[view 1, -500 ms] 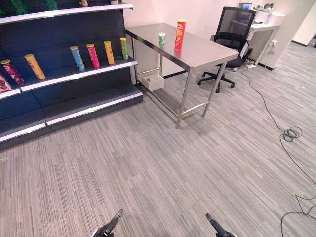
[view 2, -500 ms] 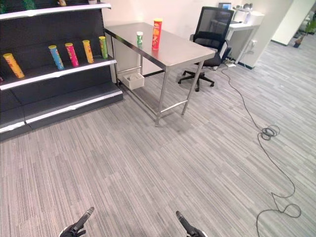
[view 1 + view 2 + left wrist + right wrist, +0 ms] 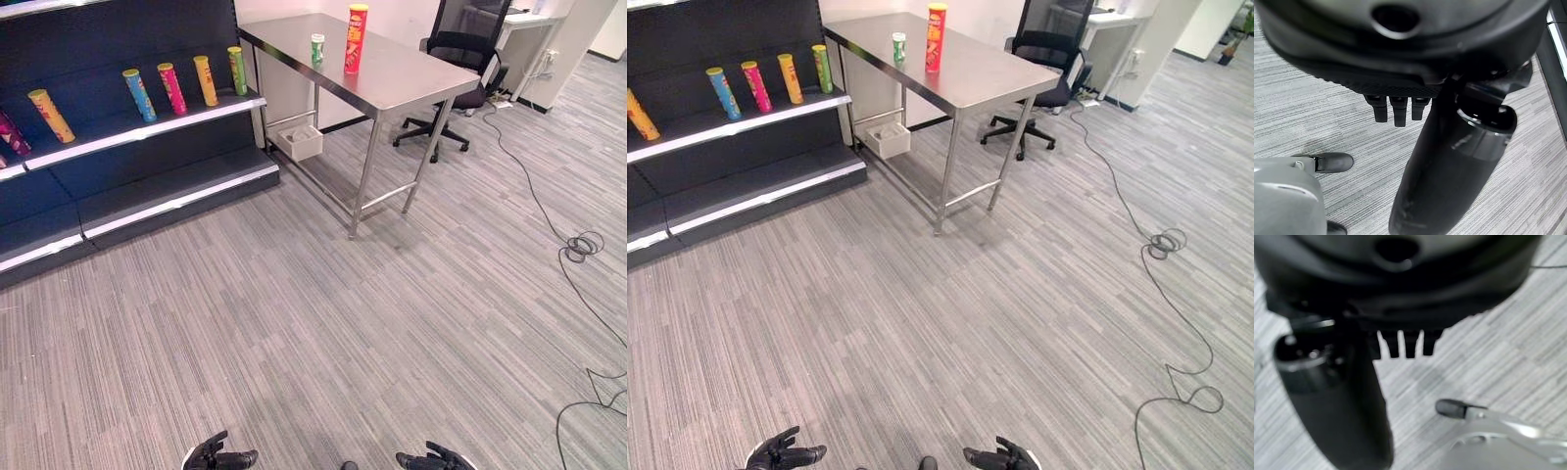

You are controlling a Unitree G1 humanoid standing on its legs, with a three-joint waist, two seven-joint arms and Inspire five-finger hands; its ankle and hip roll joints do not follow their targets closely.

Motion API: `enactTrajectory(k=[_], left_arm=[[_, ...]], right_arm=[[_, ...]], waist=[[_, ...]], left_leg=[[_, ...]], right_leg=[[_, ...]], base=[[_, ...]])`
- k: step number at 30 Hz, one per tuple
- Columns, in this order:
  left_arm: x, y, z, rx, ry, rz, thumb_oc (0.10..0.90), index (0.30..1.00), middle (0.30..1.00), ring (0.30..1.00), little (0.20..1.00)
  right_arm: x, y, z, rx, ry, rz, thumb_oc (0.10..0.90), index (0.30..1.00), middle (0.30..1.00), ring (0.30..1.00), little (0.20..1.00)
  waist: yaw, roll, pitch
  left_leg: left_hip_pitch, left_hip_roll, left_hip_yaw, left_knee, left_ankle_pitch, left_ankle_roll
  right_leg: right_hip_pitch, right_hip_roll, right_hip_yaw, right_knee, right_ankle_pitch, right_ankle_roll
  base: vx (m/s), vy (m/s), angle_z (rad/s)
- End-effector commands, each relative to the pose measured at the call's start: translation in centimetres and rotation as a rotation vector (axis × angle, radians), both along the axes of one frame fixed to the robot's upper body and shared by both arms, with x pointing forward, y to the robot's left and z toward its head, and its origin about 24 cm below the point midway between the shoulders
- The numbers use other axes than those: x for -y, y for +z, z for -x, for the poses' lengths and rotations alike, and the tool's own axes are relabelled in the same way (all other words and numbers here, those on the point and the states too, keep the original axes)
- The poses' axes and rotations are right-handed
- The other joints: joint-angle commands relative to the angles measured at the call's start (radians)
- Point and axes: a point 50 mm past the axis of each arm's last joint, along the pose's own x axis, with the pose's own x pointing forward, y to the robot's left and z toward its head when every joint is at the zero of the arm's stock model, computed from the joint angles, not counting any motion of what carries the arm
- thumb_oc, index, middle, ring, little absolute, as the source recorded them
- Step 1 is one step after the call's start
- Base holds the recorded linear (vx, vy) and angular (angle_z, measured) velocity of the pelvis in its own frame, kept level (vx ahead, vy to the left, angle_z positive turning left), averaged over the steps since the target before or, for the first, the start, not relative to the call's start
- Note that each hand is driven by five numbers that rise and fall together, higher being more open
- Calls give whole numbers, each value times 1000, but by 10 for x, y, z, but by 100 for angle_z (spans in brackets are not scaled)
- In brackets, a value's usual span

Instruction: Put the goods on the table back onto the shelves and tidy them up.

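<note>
Change since earlier frame: the whole head view has tipped down, so shelf, table and floor all sit higher in the picture; camera motion, not the goods. The two hands now show as splayed dark fingers at the bottom edge rather than as single raised fingers.
Left hand: low over the carpet, fingers relaxed and spread, holding nothing; its wrist view shows short straight fingertips over bare floor.
Right hand: the same, released and empty, low over the carpet.
Goods on table: a tall red can stands upright near the middle of the steel table, with a short green-and-white can just beside it towards the shelf edge. Both well apart from the hands.
Shelf: dark unit left of the table; four upright tubes on the middle board near its table-side end, an upright orange tube further along.
Handling, judged: the red can is probably light, stiff-walled, smooth and top-heavy, so easily tipped. Best taken round mid-body with fingers and thumb wrapped, kept upright. The short can is steadier; grip round its side.
Stage: approach not finished; nothing picked up yet.
</note>
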Motion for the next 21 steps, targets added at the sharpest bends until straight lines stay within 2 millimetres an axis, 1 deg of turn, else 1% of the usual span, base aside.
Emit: enactTrajectory(k=[1,8,11,12,13,15,16,17,18,19,20,21], left_arm=[[-8,9,-23,76,-79,-42,800,900,900,900,900],[-9,11,-29,90,-82,-51,800,900,900,900,900],[-9,10,-29,86,-77,-49,800,900,900,900,900],[-9,10,-29,84,-72,-48,800,900,900,900,900],[-9,10,-29,85,-72,-48,800,900,900,900,900],[-8,11,-31,90,-61,-44,800,900,900,900,900],[-8,12,-33,99,-56,-44,800,900,900,900,900],[-8,12,-33,99,-56,-44,800,900,900,900,900],[-10,14,-37,127,-23,-34,800,900,900,900,900],[-10,15,-38,137,-9,-26,800,900,900,900,900],[-10,15,-39,141,12,-24,800,900,900,900,900],[-10,15,-38,135,19,-18,800,900,900,900,900]], right_arm=[[22,11,-19,58,22,79,800,900,900,900,900],[24,13,-24,65,38,89,800,900,900,900,900],[24,14,-26,69,45,90,800,900,900,900,900],[25,15,-30,77,51,95,800,900,900,900,900],[25,15,-30,78,51,95,800,900,900,900,900],[27,18,-34,102,53,102,800,900,900,900,900],[27,19,-36,109,53,103,800,900,900,900,900],[27,19,-36,109,53,103,800,900,900,900,900],[28,22,-40,133,49,105,800,900,900,900,900],[28,23,-41,143,51,106,800,900,900,900,900],[28,25,-45,160,55,110,800,900,900,900,900],[28,25,-46,163,54,110,800,900,900,900,900]], waist=[[4,-3,-24],[1,1,-1],[4,-1,7],[7,-5,19],[7,-5,19],[9,-17,45],[11,-20,58],[11,-20,57],[21,-30,88],[25,-33,103],[19,-35,110],[17,-38,112]], left_leg=[[-26,42,50,-5,45,-57],[-43,44,34,-5,51,-56],[-58,48,28,-5,60,-57],[-68,54,25,18,57,-58],[-69,54,25,20,56,-59],[-121,67,12,124,30,-66],[-145,71,3,171,32,-70],[-145,71,2,172,32,-70],[-237,85,-26,344,73,-85],[-272,89,-32,406,101,-88],[-308,118,-11,475,131,-93],[-318,143,14,526,149,-90]], right_leg=[[26,-80,15,6,-38,135],[7,-71,25,6,-36,126],[-8,-65,28,6,-34,122],[-11,-61,32,9,-38,117],[-11,-61,32,9,-38,117],[-17,-58,33,14,-44,105],[-17,-54,33,16,-47,99],[-17,-54,33,16,-47,99],[-9,-40,33,19,-56,76],[-5,-37,31,24,-61,69],[-3,-29,18,33,-70,58],[7,-19,15,39,-83,47]], base=[[0,0,0],[-6,-39,1],[22,-69,0],[28,-61,2],[44,-135,3],[22,-137,11],[9,-88,11],[45,-195,11],[48,-190,1],[77,-258,26],[99,-164,14],[138,-156,12]])
